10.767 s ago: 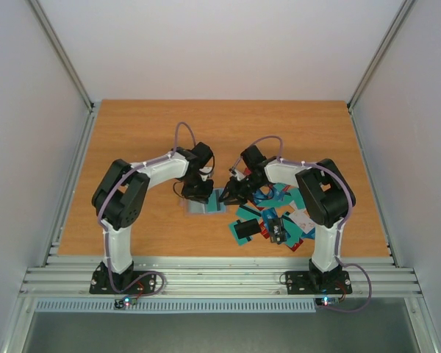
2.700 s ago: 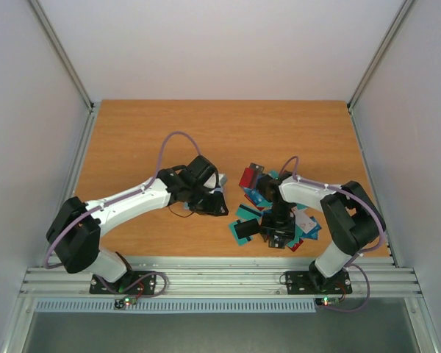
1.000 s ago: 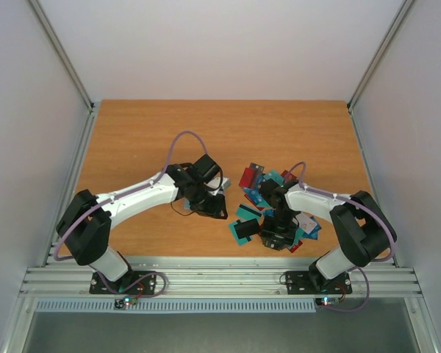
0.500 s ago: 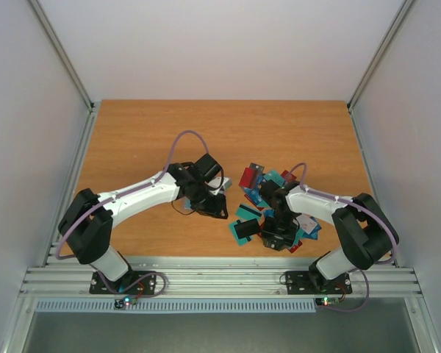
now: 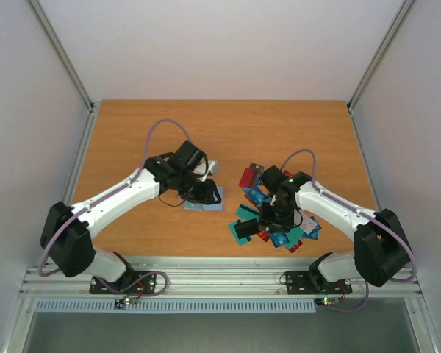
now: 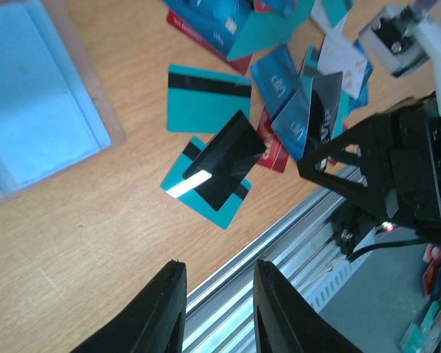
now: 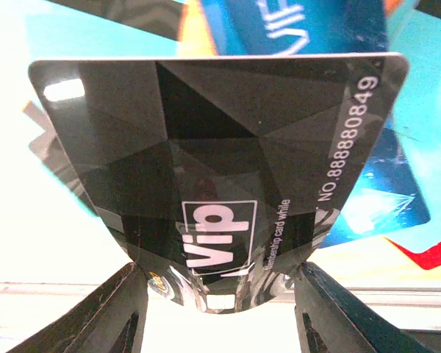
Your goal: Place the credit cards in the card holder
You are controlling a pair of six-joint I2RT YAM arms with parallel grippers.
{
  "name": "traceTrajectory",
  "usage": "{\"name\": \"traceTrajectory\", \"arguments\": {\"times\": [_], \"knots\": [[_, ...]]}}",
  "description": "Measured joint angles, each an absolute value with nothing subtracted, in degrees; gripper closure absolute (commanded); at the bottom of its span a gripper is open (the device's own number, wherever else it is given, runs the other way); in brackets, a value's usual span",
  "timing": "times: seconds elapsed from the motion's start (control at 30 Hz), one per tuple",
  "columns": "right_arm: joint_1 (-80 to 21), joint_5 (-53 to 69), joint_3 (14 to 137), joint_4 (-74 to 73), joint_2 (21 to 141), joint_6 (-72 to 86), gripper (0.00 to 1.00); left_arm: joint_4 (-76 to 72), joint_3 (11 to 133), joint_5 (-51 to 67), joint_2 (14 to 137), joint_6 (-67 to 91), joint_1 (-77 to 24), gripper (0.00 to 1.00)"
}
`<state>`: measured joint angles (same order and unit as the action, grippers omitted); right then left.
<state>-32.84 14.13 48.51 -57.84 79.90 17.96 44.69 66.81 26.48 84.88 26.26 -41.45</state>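
The card holder [image 5: 208,205] lies flat on the table, pale greyish-blue face up; in the left wrist view [image 6: 37,95] it fills the top left. My left gripper [image 5: 203,193] hovers at its far edge, open and empty [image 6: 214,309]. The credit cards [image 5: 294,220] lie in a loose pile, mostly teal with black stripes [image 6: 209,99]. My right gripper [image 5: 272,218] is over the pile, shut on a black VIP card [image 7: 220,162] that bows between its fingers [image 7: 217,301]. It also shows in the left wrist view [image 6: 378,173].
A black card on a teal one [image 6: 219,160] lies at the pile's near left. A red card [image 5: 248,178] stands tilted at the pile's far side. The metal rail of the table's front edge [image 5: 220,266] runs just in front of the pile.
My left arm has swung left and back, and the card holder now shows flat on the table. My right gripper has moved from the pile's left edge toward its middle.
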Motion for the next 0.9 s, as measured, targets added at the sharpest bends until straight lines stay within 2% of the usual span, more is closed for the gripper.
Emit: {"name": "traceTrajectory", "arguments": {"times": [0.37, 0.9], "knots": [[-32.86, 24.73, 59.42, -56.69, 76.2, 10.79, 0.5, 44.69, 68.62, 33.19, 77.52, 29.85, -33.28, 0.68], [-34.92, 39.66, 69.25, -53.34, 77.49, 3.7, 0.5, 37.47, 70.91, 42.94, 76.73, 37.47, -33.21, 0.67]]}}
